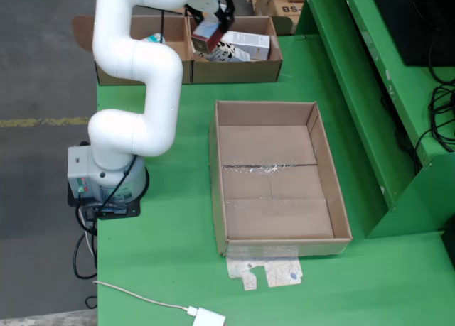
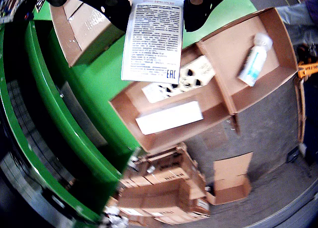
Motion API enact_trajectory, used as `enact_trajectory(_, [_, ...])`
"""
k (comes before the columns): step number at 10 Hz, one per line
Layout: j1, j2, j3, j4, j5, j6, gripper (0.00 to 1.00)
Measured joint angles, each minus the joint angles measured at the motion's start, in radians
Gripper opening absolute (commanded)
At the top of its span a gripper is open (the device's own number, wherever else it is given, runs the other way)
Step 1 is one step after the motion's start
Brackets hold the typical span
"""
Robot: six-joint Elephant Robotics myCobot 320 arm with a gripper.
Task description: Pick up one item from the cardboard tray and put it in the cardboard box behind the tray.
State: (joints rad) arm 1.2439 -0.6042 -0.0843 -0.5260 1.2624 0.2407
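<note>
My gripper point(image 1: 210, 22) is shut on a small box point(image 1: 206, 36) with a red side and a white printed label point(image 2: 154, 39). It hangs above the right compartment of the two-part cardboard box point(image 1: 234, 72) at the back of the table. In the wrist view the black fingers point(image 2: 113, 9) flank the held box. Under it lie a patterned box point(image 2: 193, 75) and a plain white box point(image 2: 169, 117). A white tube point(image 2: 253, 64) lies in the other compartment. The large shallow cardboard tray point(image 1: 215, 177) in mid-table holds nothing.
The arm's base point(image 1: 106, 177) stands at the table's left edge. A raised green shelf point(image 1: 370, 91) runs along the right. A paper scrap point(image 1: 266, 273) lies at the tray's front, and a white cable with adapter point(image 1: 206, 317) sits near the front edge. Stacked cartons point(image 2: 169, 188) stand beyond the table.
</note>
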Motion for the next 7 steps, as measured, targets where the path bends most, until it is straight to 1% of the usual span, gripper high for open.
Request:
enact_trajectory(2, [0.097,0.097,-0.095,0.014,-0.002,-0.011,0.00])
enact_trajectory(5, [0.235,0.238,-0.235,-0.040,-0.014,0.028,0.00])
enact_trajectory(6, [0.275,0.275,-0.275,-0.052,-0.014,0.029,0.00])
enact_trajectory(7, [0.330,0.279,-0.330,-0.072,-0.015,0.046,0.00])
